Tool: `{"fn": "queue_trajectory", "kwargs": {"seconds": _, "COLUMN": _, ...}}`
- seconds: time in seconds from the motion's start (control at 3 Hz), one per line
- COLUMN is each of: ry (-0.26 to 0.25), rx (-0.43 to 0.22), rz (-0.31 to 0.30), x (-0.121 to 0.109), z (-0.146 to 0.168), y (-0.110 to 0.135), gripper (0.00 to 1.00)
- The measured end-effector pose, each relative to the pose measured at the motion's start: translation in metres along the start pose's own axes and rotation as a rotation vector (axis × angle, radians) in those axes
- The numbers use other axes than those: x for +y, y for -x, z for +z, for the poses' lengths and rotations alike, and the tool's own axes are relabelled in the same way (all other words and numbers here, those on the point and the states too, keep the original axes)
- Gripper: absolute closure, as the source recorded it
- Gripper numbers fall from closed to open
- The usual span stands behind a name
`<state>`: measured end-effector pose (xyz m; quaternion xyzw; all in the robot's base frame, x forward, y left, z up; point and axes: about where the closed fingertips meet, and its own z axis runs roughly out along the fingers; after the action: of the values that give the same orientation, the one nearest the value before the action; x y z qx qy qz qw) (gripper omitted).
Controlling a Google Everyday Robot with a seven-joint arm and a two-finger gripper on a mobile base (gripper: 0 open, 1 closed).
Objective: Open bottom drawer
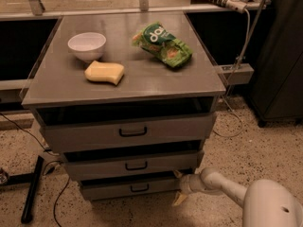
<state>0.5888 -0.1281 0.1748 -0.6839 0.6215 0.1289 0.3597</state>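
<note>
The bottom drawer [109, 190] is the lowest, narrowest grey front of the cabinet, with a small black bar handle [139, 188] at its centre. A dark gap shows above its front. My gripper [179, 187] is low on the right, at the right end of the bottom drawer's front. Its two yellowish fingers stand apart, one up by the drawer's top corner [177, 174] and one down near the floor [180, 199]. It holds nothing. My white arm [222, 186] reaches in from the lower right.
The middle drawer [132, 165] and top drawer [128, 132] sit above. On the cabinet top [142, 74] lie a white bowl [86, 46], a yellow sponge [104, 73] and a green chip bag [162, 44]. A black stand leg [32, 188] and cables lie on the floor at left.
</note>
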Motion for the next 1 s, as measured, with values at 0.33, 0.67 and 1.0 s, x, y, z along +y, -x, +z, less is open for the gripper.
{"fn": "queue_trajectory", "kwargs": {"seconds": 0.33, "ry": 0.023, "rx": -0.010, "rz": 0.012, "x": -0.0041, "z": 0.0091, "y": -0.0068, "gripper": 0.00}}
{"fn": "queue_trajectory", "kwargs": {"seconds": 0.67, "ry": 0.022, "rx": -0.011, "rz": 0.012, "x": -0.0063, "z": 0.0085, "y": -0.0074, "gripper": 0.19}}
{"fn": "queue_trajectory", "kwargs": {"seconds": 1.0, "ry": 0.022, "rx": -0.011, "rz": 0.012, "x": -0.0063, "z": 0.0084, "y": -0.0074, "gripper": 0.42}}
